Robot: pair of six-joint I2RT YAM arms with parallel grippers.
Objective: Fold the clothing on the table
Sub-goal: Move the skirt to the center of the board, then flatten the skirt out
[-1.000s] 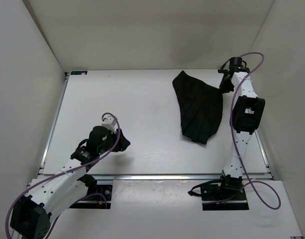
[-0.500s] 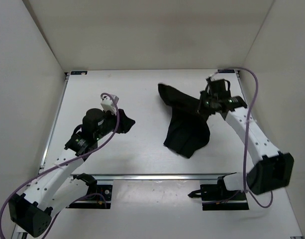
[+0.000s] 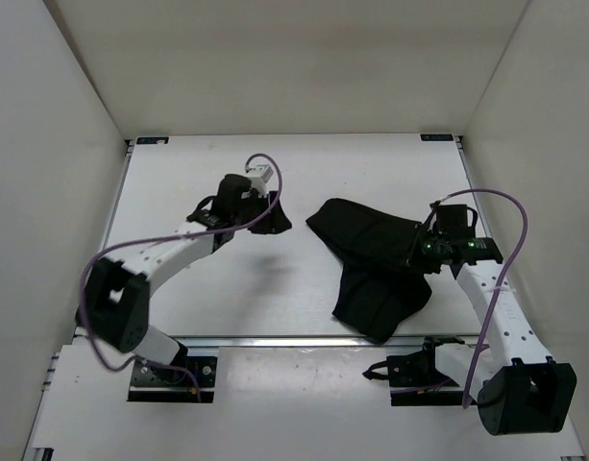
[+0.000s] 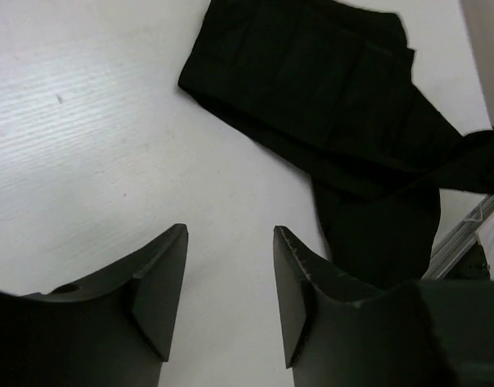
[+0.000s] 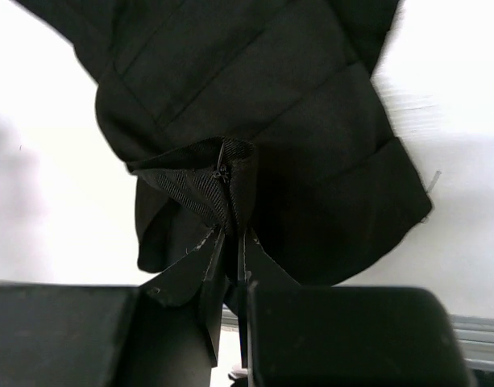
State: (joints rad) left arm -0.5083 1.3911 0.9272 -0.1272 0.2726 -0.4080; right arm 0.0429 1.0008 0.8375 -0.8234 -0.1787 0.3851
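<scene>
The clothing [image 3: 371, 254] is a limp black garment, bunched on the right half of the white table [image 3: 208, 182]. My right gripper [image 3: 416, 257] is shut on its right edge; in the right wrist view the fingers [image 5: 232, 242] pinch a fold of fabric beside a zipper, and the rest of the clothing [image 5: 255, 89] spreads beyond. My left gripper [image 3: 278, 224] stands open over bare table, a little left of the garment. In the left wrist view its gripper [image 4: 229, 242] holds nothing, and the clothing [image 4: 327, 89] lies ahead to the right.
White walls close in the table on three sides. A metal rail [image 3: 304, 338] runs along the near edge, just below the garment's lower end. Black brackets [image 3: 152, 140] mark the far corners. Cables loop over both arms.
My right gripper has pulled the clothing from the far right toward the near right edge. My left arm has swung from near left up and right, toward the garment.
</scene>
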